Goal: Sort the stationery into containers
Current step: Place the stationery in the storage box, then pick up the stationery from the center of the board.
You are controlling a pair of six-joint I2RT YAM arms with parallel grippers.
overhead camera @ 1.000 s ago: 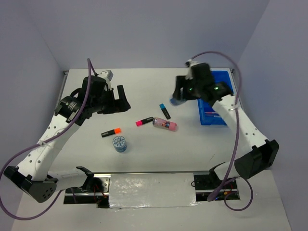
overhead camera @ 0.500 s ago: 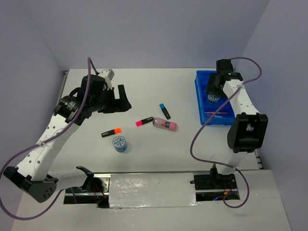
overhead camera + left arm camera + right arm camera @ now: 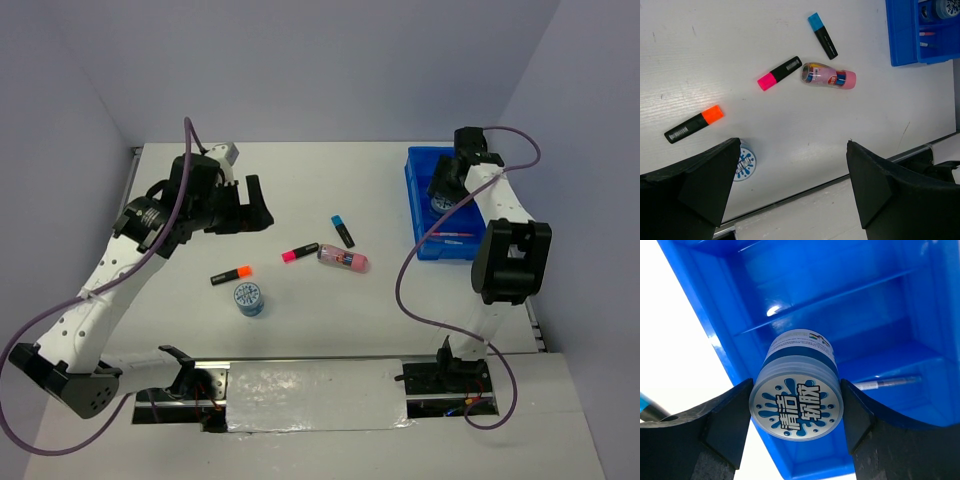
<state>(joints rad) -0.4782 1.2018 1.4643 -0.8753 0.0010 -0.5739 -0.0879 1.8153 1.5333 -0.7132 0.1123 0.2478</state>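
Note:
My right gripper (image 3: 445, 190) (image 3: 796, 410) is shut on a round blue-white patterned jar (image 3: 796, 402) and holds it inside the blue divided tray (image 3: 424, 238) (image 3: 720, 347). Thin pens (image 3: 885, 382) lie in a tray compartment. My left gripper (image 3: 250, 208) (image 3: 792, 172) is open and empty, held above the table's left. On the table lie the orange-capped highlighter (image 3: 232, 273) (image 3: 694, 124), pink-capped highlighter (image 3: 299, 252) (image 3: 779, 73), blue-capped highlighter (image 3: 343, 230) (image 3: 822, 35), pink patterned tube (image 3: 343, 258) (image 3: 828, 76) and second jar (image 3: 248, 297) (image 3: 745, 163).
The tray (image 3: 902, 35) stands at the table's far right edge. A metal rail (image 3: 310, 362) runs along the near edge between the arm bases. Walls close in the back and both sides.
My right arm swung from mid-table to the right, carrying the jar over and down into the tray. My left arm has barely moved.

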